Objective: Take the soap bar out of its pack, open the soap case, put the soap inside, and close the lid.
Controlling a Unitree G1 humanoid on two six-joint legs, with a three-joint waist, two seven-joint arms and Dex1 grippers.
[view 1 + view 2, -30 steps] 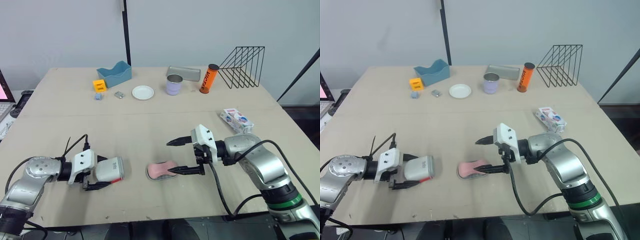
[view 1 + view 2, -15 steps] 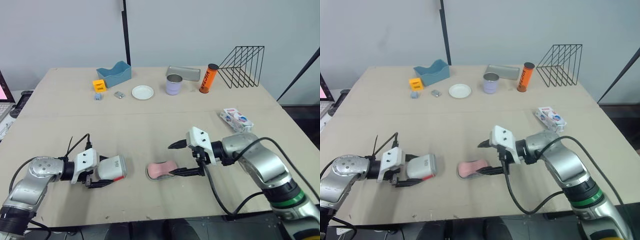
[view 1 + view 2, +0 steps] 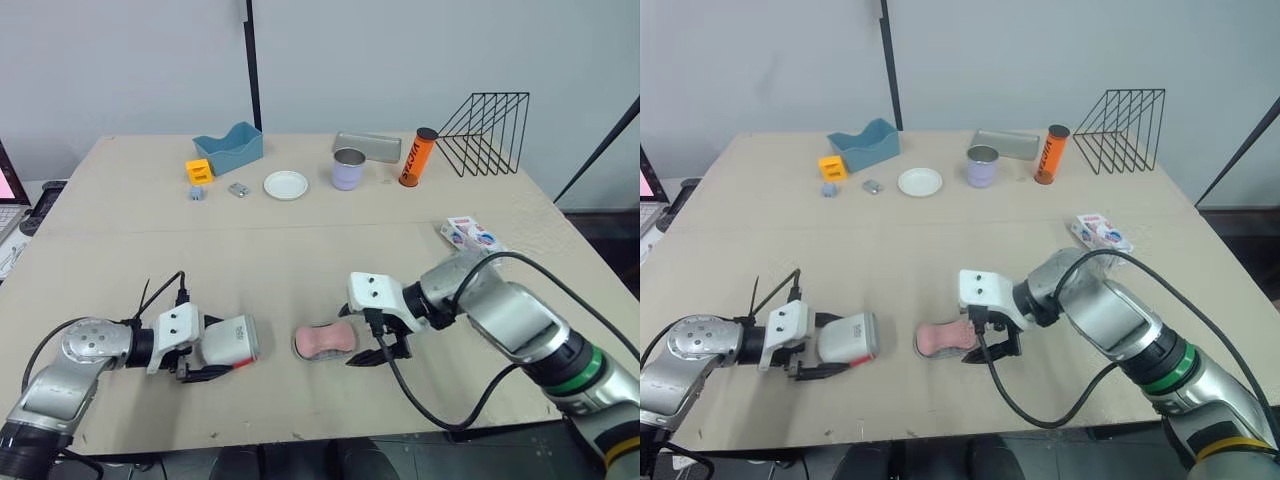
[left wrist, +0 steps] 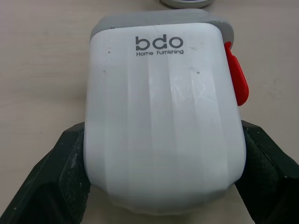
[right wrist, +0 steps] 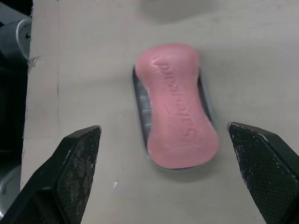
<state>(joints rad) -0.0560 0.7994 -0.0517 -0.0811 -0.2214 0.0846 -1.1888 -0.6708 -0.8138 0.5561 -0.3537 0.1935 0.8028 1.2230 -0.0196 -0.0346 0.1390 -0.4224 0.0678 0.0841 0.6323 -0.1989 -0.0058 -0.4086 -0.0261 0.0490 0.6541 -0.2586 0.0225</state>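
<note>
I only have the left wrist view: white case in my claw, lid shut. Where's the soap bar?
Observer: The soap lies bare on a clear tray, to the robot's right of the case.
Operator: Is the right claw holding it?
Observer: No. The right claw is open, one finger on either side of the bar, touching neither.
Operator: And the pack?
Observer: The pack lies farther back on the robot's right.

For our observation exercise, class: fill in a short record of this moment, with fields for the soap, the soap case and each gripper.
soap bar: pink, unwrapped, lying in a clear tray
soap case: white, lid shut, red latch
left gripper: shut on soap case
right gripper: open, straddling soap bar, not touching
</note>
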